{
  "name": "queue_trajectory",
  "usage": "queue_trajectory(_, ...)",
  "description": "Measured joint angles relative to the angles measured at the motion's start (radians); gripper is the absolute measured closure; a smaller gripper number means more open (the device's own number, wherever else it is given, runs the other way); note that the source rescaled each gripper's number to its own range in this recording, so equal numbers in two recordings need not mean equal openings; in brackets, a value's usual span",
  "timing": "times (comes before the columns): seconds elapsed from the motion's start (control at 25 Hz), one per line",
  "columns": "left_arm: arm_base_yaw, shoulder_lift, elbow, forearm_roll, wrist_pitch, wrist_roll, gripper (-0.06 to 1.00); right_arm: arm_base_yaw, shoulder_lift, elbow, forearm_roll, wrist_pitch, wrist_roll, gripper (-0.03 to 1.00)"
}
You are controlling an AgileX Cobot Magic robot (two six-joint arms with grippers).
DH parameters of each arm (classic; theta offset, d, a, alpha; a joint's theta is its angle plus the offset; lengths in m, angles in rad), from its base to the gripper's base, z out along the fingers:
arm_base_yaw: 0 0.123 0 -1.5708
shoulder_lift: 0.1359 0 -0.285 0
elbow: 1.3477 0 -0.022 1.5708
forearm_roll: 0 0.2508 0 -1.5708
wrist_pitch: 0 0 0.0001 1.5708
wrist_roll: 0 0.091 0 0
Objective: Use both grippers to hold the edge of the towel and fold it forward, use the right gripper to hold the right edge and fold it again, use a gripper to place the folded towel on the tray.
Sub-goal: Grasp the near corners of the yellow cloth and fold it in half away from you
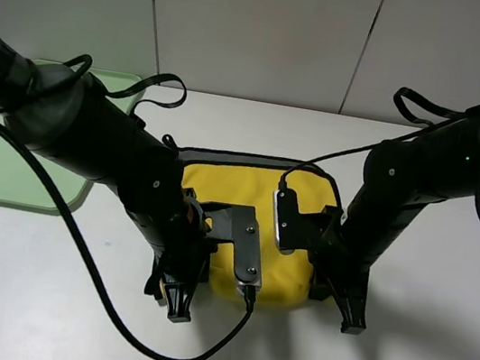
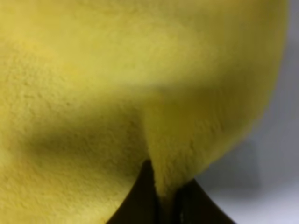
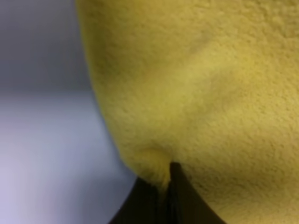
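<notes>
Nearest us, the table (image 1: 26, 320) lies bare in front of both arms, with free room left and right. Just beyond, the left pincer (image 1: 177, 305) and the right pincer (image 1: 352, 322) point down at the near side of the towel (image 1: 230, 188), one towards each near corner.

From the left wrist, we see the left pincer (image 2: 161, 207) closed on a pinched fold of yellow plush (image 2: 84, 93), with pale table showing past the cloth's rounded side. From the right wrist, the right pincer (image 3: 163, 205) is likewise closed on the towel (image 3: 210, 93), its fingers pressed together around the pile.

Between the two grips the near side bulges in a soft rounded roll, and we cannot see the hem there. Farther on, the towel spreads on the table, and its black binding (image 1: 253, 157) runs along the far edge. Beyond that edge, open table reaches to the wall (image 1: 264, 29).

The tray (image 1: 3, 179) sits on the table at the far left, apart from the towel. The left arm crosses over its right side.
</notes>
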Motion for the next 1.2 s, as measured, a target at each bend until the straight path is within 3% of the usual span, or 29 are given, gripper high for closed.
queue_trajectory(0.48,0.000,-0.105,0.011,0.046,0.111,-0.002,0.94,0.002,-0.127,0.008,-0.003,0.118,0.051,0.97)
queue_trajectory(0.96,0.000,-0.177,0.011,0.056,0.170,-0.052,0.94,0.002,-0.222,0.008,-0.019,0.149,0.122,0.97)
queue_trajectory(1.2,0.000,-0.216,0.011,0.103,0.201,-0.093,0.94,0.002,-0.259,0.008,-0.016,0.164,0.166,0.97)
